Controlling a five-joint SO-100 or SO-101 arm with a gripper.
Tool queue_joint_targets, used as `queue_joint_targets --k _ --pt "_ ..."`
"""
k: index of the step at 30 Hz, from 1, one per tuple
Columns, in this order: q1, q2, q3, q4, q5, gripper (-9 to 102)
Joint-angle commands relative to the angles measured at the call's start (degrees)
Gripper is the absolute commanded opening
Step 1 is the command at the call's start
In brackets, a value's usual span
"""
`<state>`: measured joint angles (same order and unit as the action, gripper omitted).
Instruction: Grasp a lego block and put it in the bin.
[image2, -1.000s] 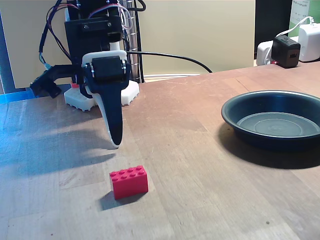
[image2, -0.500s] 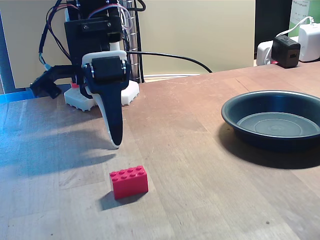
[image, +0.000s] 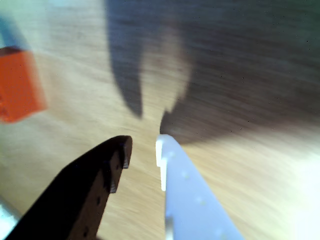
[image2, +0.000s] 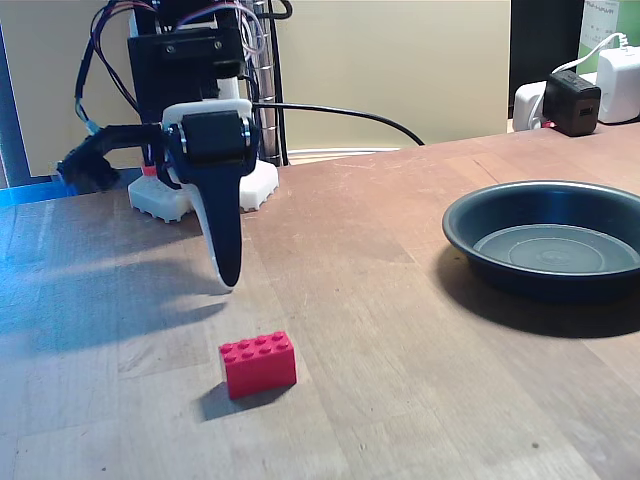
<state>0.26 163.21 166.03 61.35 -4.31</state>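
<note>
My black-and-white two-finger gripper (image2: 229, 283) hangs above the wooden table (image2: 380, 330), jaws slightly parted, holding nothing. Small red studded plastic lego block (image2: 258, 364) sits lower centre-left; dark round shallow bin (image2: 548, 243) at right.

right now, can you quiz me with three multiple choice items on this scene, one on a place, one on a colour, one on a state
1. Where does the brick lie in the fixed view?
A. inside the dish
B. on the bare table, nearer the camera than the gripper
C. between the fingers

2. What colour is the brick?
A. red
B. green
C. white

3. How does the gripper stand?
A. shut on the brick
B. lying flat on the table
C. holding nothing, a narrow gap between its fingertips

Answers:
1 B: the brick sits on the table, apart from the dish and in front of the gripper.
2 A: it is bright red.
3 C: the wrist view shows the table through the gap at the gripper, with the brick off to the left.
</note>
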Motion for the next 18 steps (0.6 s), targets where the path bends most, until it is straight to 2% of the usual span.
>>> queue_joint_targets --k 1,12,18 --pt "-0.1 -0.2 -9.1 7.9 -0.4 1" --pt "-2.0 -21.3 -26.4 15.8 -0.5 1" --pt "-4.3 -35.0 -36.8 16.4 -0.5 1"
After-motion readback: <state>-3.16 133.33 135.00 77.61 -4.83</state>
